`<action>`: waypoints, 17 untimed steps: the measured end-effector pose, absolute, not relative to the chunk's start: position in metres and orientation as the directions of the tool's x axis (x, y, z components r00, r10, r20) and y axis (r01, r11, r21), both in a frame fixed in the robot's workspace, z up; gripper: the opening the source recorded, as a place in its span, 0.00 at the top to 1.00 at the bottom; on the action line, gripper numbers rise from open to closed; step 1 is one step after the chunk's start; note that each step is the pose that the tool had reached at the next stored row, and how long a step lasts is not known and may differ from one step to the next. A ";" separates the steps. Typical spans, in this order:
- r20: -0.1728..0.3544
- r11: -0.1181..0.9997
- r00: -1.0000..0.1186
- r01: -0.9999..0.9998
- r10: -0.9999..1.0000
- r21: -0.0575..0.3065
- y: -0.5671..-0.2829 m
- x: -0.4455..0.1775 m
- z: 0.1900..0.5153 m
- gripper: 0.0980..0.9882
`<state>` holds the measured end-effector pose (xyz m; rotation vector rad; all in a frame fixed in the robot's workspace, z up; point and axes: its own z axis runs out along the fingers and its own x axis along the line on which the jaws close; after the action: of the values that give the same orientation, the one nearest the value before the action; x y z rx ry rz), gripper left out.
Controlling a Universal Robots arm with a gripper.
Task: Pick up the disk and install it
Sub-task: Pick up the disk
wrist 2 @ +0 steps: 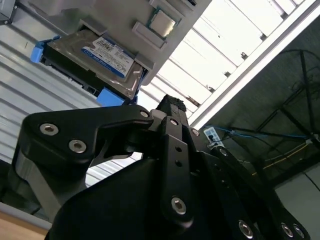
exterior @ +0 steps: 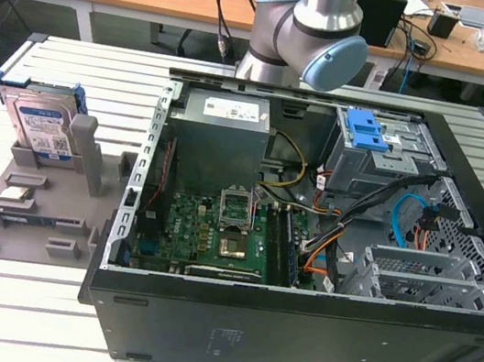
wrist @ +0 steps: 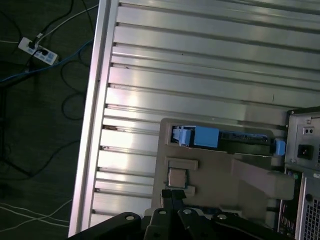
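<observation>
Grey robot arm (exterior: pixel 308 34) is hanging over the far edge of the open black computer case (exterior: pixel 291 333), upper middle of the exterior view. Black gripper (wrist: pixel 173 194) is hovering above the grey plastic parts holder (exterior: pixel 78 214). Its fingers (wrist: pixel 167 195) are lying pressed together, gripping nothing. Silver rectangular disk in its blue plastic carrier (exterior: pixel 42 124) is standing on edge in the holder's slot, at the exterior view's left, apart from the case. Small square silver processor chip (exterior: pixel 17 194) is sitting in a recess near it. Holder and case are resting on the slatted aluminium table (exterior: pixel 5 318).
</observation>
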<state>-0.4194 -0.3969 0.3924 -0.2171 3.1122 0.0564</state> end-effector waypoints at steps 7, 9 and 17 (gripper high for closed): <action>-0.024 0.970 -0.971 -0.240 -0.239 0.035 -0.397 -0.419 0.392 0.99; -0.024 0.962 -0.962 -0.272 -0.271 0.035 -0.397 -0.419 0.392 0.99; -0.024 0.929 -0.930 -0.369 -0.368 0.035 -0.397 -0.419 0.392 0.99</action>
<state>-0.4194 -0.3969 0.3924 -0.5860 3.0686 0.0600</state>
